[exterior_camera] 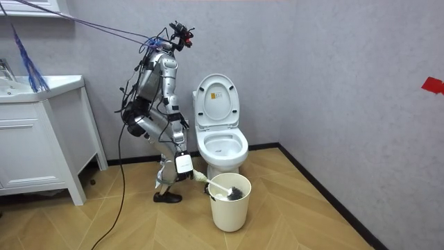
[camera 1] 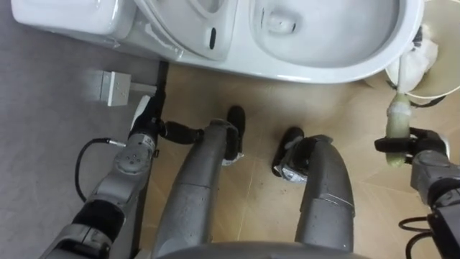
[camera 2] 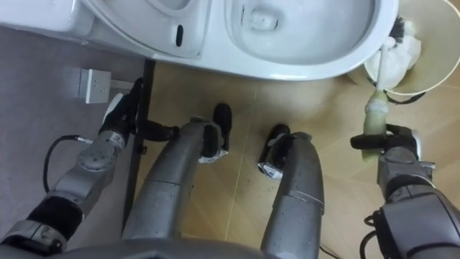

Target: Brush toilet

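Toilet brush with pale plastic handle (camera 1: 397,119) slants head-down into the cream round bucket (camera 1: 440,85), its handle clamped in the right hand (camera 1: 424,147). The white ceramic toilet bowl (camera 1: 323,68) lies just leftward. The left hand hangs empty.

Silver-grey rounded thighs, black feet, grey forearms with black joints, dark left robot hand (camera 2: 123,109), black cable

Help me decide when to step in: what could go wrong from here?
The right hand grips the brush near its handle's end, with the head down in the bucket. On lifting out, the head could catch the bucket's rim and tip it. Swinging over to the toilet, it may drip on the floor or knock the bowl's rim. The left hand hangs close to a white box by the wall and might bump it.
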`<state>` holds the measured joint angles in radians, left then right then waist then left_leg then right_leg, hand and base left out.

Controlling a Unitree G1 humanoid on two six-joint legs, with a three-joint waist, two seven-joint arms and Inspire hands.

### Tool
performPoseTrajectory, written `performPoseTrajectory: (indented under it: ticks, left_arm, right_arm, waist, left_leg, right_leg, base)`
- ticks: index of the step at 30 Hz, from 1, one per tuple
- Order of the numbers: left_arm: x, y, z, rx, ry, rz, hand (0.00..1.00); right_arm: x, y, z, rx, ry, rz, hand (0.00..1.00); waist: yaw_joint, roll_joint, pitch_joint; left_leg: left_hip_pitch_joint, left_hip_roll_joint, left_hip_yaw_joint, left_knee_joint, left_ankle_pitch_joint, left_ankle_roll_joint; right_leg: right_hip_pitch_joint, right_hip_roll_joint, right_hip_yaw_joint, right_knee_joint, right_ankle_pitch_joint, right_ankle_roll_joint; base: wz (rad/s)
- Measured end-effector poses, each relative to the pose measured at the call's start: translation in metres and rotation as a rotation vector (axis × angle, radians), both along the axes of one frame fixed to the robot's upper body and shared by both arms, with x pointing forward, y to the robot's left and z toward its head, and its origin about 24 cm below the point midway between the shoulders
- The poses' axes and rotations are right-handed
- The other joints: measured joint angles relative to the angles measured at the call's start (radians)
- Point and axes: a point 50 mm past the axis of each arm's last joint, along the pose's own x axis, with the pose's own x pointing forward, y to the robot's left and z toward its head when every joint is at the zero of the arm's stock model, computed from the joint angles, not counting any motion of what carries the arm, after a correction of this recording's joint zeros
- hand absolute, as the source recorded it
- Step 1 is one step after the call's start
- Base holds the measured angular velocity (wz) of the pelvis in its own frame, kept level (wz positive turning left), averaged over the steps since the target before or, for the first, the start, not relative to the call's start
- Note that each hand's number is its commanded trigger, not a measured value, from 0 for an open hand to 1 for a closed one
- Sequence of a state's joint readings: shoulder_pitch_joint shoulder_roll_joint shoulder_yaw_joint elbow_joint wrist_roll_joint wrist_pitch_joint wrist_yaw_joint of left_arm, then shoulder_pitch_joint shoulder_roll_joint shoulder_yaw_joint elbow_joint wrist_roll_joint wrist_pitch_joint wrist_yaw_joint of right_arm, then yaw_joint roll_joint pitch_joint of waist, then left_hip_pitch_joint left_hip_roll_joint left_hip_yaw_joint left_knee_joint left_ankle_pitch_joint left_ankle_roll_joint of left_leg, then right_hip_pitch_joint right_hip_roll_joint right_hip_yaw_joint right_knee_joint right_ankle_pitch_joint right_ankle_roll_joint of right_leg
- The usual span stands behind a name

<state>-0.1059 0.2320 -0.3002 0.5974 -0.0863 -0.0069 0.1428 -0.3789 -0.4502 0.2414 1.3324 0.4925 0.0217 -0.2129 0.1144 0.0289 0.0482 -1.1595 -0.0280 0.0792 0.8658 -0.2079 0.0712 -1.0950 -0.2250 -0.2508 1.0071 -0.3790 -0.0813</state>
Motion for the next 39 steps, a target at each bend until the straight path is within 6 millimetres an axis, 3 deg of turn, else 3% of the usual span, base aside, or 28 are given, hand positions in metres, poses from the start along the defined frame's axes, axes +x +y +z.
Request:
performPoseTrajectory:
  ticks: [5,13,21,24,32,35,39]
  left_arm:
    - [-0.006,0.001,-0.004,0.001,0.016,0.007,0.0]
    - [-0.028,0.009,-0.018,-0.005,0.088,0.042,0.0]
    - [-0.038,0.014,-0.024,-0.01,0.123,0.067,0.0]
    - [-0.042,0.018,-0.026,-0.018,0.131,0.093,0.0]
    - [-0.067,0.027,-0.04,-0.009,0.215,0.128,0.0]
    - [-0.078,0.035,-0.043,-0.001,0.237,0.169,0.0]
    - [-0.101,0.053,-0.048,0.005,0.27,0.262,0.0]
  right_arm:
    - [-0.007,-0.001,-0.004,0.02,0.001,-0.036,1.0]
    - [-0.043,0.004,-0.026,0.179,-0.008,-0.232,1.0]
    - [-0.069,0.023,-0.047,0.305,0.017,-0.309,1.0]
    - [-0.08,0.028,-0.054,0.344,0.035,-0.346,1.0]
    - [-0.095,0.034,-0.061,0.379,0.058,-0.42,1.0]
    - [-0.097,0.036,-0.063,0.388,0.054,-0.428,1.0]
    - [-0.108,0.036,-0.065,0.385,0.052,-0.416,1.0]
  waist:
    - [0.0,0.0,-0.0003]
    - [-0.015,0.006,-0.0058]
    - [-0.067,-0.005,-0.0121]
    - [-0.086,-0.018,-0.0208]
    - [-0.097,-0.029,-0.0239]
    - [-0.095,-0.03,-0.0249]
    - [-0.1,-0.032,-0.0307]
  left_leg:
    - [0.028,0.001,0.0,-0.002,-0.001,-0.001]
    - [0.173,0.033,-0.01,-0.095,0.004,-0.007]
    - [0.339,0.029,0.017,-0.206,0.014,-0.009]
    - [0.401,0.027,0.021,-0.246,0.016,-0.012]
    - [0.577,0.029,0.021,-0.328,0.016,-0.014]
    - [0.642,0.029,0.023,-0.361,0.015,-0.015]
    - [0.735,0.029,0.007,-0.405,0.015,-0.021]
  right_leg:
    - [0.03,0.003,-0.001,-0.006,-0.001,0.002]
    - [0.195,0.06,-0.02,-0.16,0.047,0.011]
    - [0.339,0.071,0.0,-0.259,0.063,0.026]
    - [0.399,0.074,-0.002,-0.296,0.064,0.027]
    - [0.584,0.097,-0.004,-0.402,0.075,0.044]
    - [0.652,0.104,-0.003,-0.443,0.078,0.051]
    - [0.767,0.115,-0.034,-0.52,0.092,0.054]
  base:
    - [-0.01]
    - [-0.12]
    - [-0.07]
    - [0.0]
    - [0.0]
    - [0.0]
    - [0.08]
